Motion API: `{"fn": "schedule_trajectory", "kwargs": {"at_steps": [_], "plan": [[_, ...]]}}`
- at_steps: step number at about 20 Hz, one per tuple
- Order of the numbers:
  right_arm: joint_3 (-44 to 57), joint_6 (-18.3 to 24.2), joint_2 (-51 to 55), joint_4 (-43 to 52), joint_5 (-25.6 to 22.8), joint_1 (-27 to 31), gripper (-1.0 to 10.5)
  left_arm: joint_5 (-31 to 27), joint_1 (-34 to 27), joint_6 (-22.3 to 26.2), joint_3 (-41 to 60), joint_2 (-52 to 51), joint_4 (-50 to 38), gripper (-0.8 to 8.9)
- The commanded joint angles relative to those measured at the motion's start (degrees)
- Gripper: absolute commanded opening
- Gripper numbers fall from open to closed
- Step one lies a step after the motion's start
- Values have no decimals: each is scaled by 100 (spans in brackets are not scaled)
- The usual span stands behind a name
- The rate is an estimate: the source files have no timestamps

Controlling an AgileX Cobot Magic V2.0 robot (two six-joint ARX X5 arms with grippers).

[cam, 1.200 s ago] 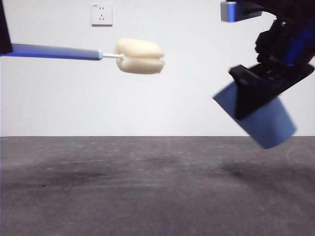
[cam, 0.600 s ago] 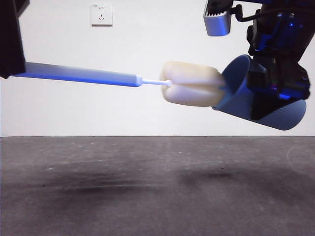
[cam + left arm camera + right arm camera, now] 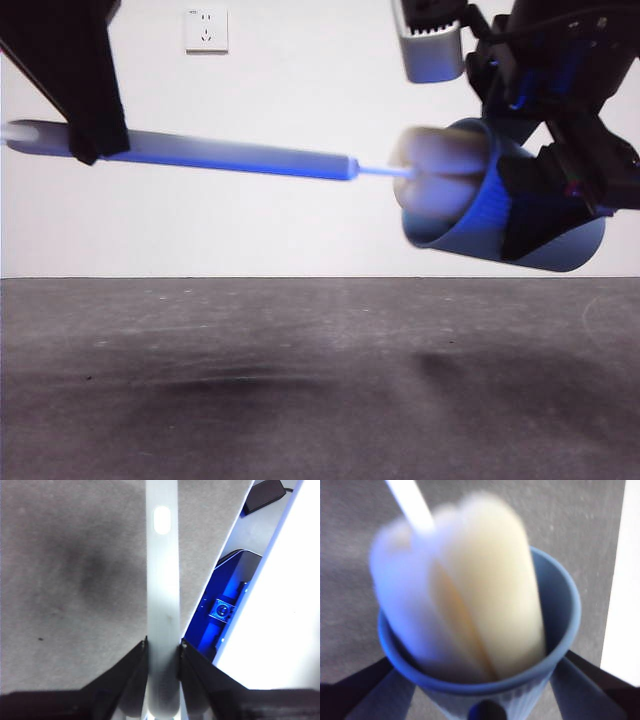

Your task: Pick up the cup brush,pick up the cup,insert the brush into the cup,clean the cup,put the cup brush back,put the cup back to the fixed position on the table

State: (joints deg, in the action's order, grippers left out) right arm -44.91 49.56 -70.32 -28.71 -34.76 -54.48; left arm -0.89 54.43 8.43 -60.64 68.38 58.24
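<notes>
While the sponge head of the cup brush sits partly inside the mouth of the cup, both things hang in the air well above the counter, touching nothing below. In the front view the cup lies tipped on its side at about 3 o'clock from the brush handle, its rim facing 9 o'clock. From the right wrist camera, the pale-yellow sponge fills most of the opening and bulges past the rim.

Judging by looks, the sponge is soft and will squash against the walls, so it should slide in with mild push. The thin white neck between sponge and handle seems the weak spot; side load there could bend it. The handle is slim, stiff and smooth, best held far back, as it is now. The cup looks light, thin-walled plastic; its ribs give grip, yet hard squeezing could dent it, so the mid-body is the sensible place to hold.

The left end effector is clamped on the handle's rear end. The right end effector is clamped around the cup's ribbed body.
</notes>
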Motion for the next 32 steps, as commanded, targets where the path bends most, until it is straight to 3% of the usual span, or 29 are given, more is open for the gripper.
{"fn": "schedule_trajectory", "kwargs": {"at_steps": [1, 8, 13, 19, 24, 32], "plan": [[-31, 46, -157, 33, -20, -302, -17, 44, 103, -136, 20, 264, -76, -8], [-31, -66, -356, 11, -168, -748, -17, 118, 264, -579, 20, 638, -678, -8], [-31, -149, -356, -186, -339, -741, -17, -483, 264, -688, 20, 299, 466, -8], [-31, -212, -356, -155, -302, -741, -17, -382, 264, -804, 20, -450, 1416, -8], [-31, -214, -356, -94, -295, -748, -17, 57, 330, -776, 20, -219, 960, -8], [-31, -286, -356, -13, -269, -846, -17, 138, 339, -758, 20, 758, -457, -8]]}}
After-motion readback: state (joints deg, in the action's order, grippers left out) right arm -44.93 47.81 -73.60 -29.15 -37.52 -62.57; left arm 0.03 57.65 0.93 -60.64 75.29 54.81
